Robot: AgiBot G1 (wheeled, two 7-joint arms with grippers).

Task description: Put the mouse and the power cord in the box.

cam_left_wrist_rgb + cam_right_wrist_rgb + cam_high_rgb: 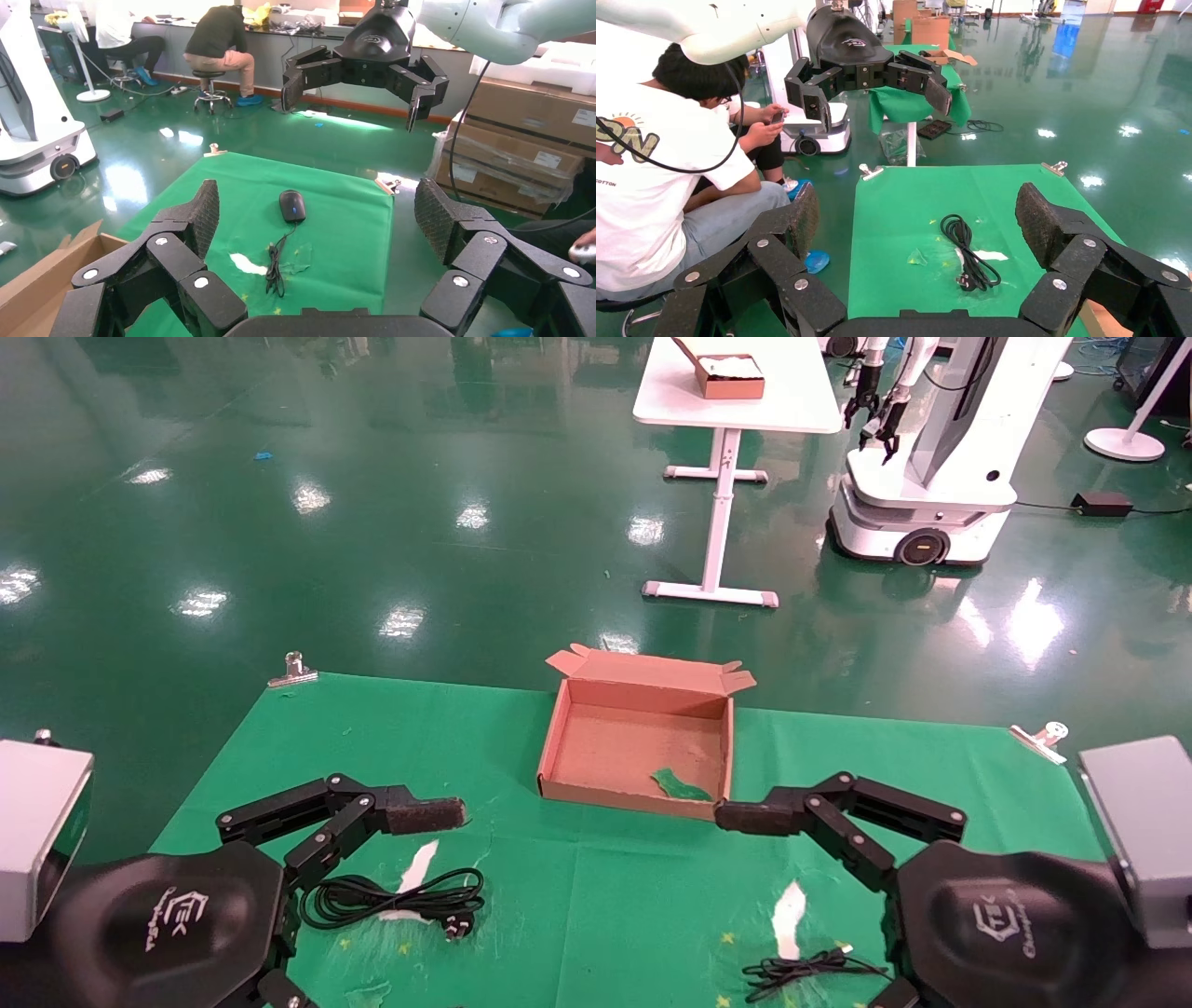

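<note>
The brown cardboard box (562, 728) lies open at the middle back of the green cloth, with only a green scrap (683, 786) inside. The coiled power cord (391, 899) rests at the front left, its plug (968, 281) at one end. The mouse (292, 205) sits on the cloth's right side, its thin bundled cable (801, 971) trailing beside it; in the head view the right arm hides the mouse body. My left gripper (320, 217) hovers open above the cord's side. My right gripper (921, 221) hovers open at the box's near right corner. Neither holds anything.
Metal clips (293, 670) (1041, 738) pin the cloth's far corners. White tape patches (416, 868) mark the cloth. A seated person (666, 175) is close to the table's left side. Another robot (931, 477) and a white table (736, 393) stand farther off.
</note>
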